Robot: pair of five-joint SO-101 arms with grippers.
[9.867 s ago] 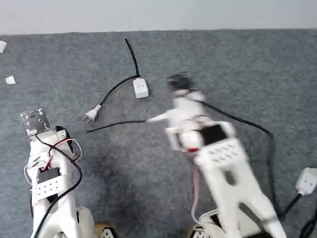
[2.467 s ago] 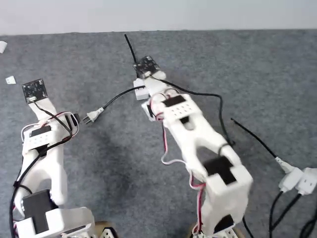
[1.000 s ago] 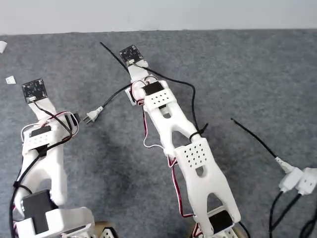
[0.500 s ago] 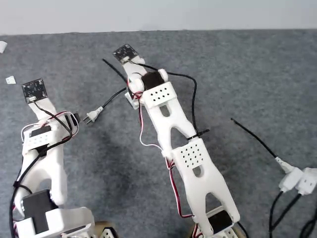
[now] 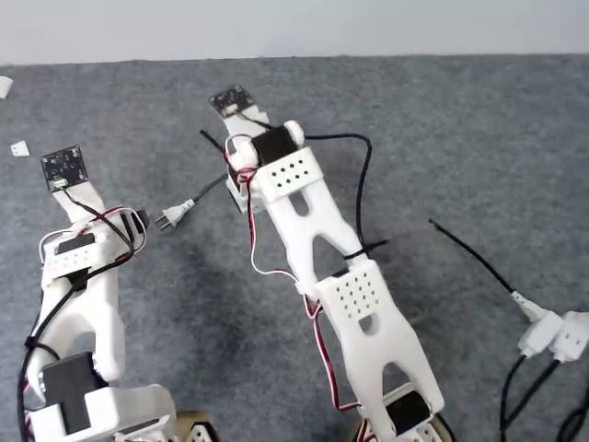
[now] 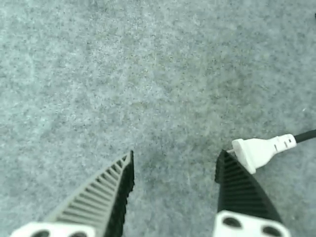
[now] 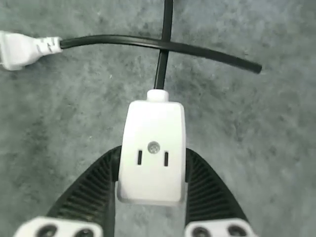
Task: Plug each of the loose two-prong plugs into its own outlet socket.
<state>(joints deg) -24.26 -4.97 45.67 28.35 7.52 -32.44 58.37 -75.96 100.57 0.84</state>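
Swung leftward, right gripper (image 7: 153, 154) clamps socket (image 7: 153, 131), plain from its wrist; left gripper (image 6: 176, 156) gapes beside plug (image 6: 256, 150).

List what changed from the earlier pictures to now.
The right gripper swung from mid-table to the white socket, closed on it and dragged it slightly toward the left arm. Since the first picture the right-edge socket gained a plug and the left arm stretched forward. Unchanged since the second picture: the left gripper, open beside the loose plug, which lies where it did.
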